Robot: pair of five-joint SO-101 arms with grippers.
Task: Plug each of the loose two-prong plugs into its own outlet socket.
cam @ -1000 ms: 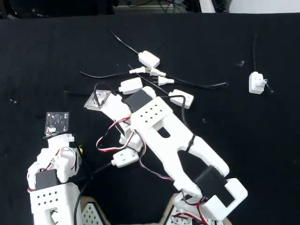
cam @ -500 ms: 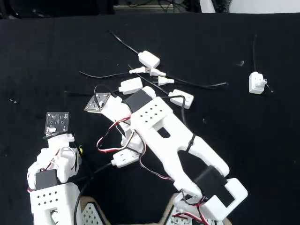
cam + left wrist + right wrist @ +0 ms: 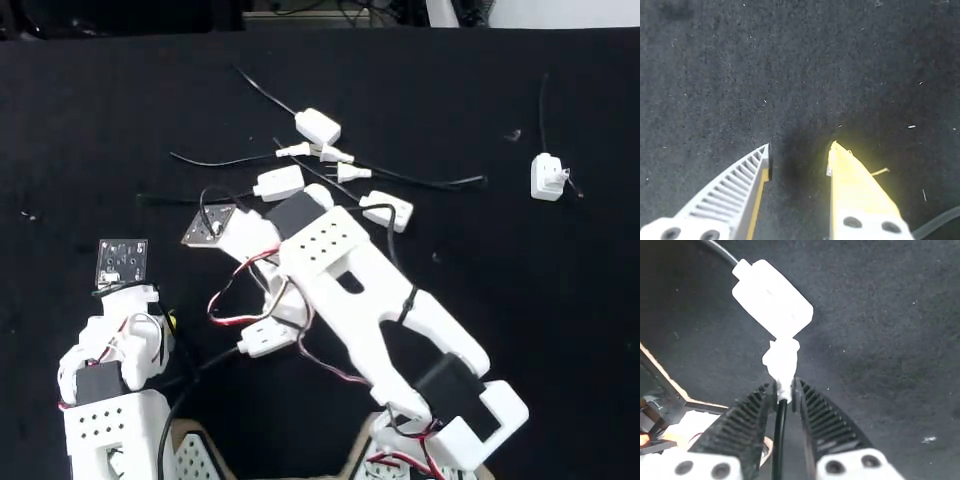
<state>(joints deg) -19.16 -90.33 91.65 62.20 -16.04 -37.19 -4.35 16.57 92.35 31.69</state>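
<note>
My right gripper (image 3: 784,386) is shut on a white two-prong plug (image 3: 782,359), at the point where its black cable leaves it. The plug's front end meets a white outlet socket (image 3: 772,296); whether the prongs are fully in, I cannot tell. From above, that socket (image 3: 268,338) lies beside my right arm (image 3: 335,262), near the table's front middle. Three more sockets (image 3: 318,126) (image 3: 279,183) (image 3: 387,210) and loose plugs (image 3: 298,150) (image 3: 352,172) lie in a tangle of black cables behind the arm. My left gripper (image 3: 799,150) is open over bare black cloth.
A lone white socket (image 3: 547,176) with a thin cable lies at the far right. My left arm (image 3: 110,375) stands folded at the front left. The black table (image 3: 500,300) has free room on the right and at the far left.
My right arm's wrist has drifted slightly toward the front of the table, with the plug still gripped. The left arm has not moved.
</note>
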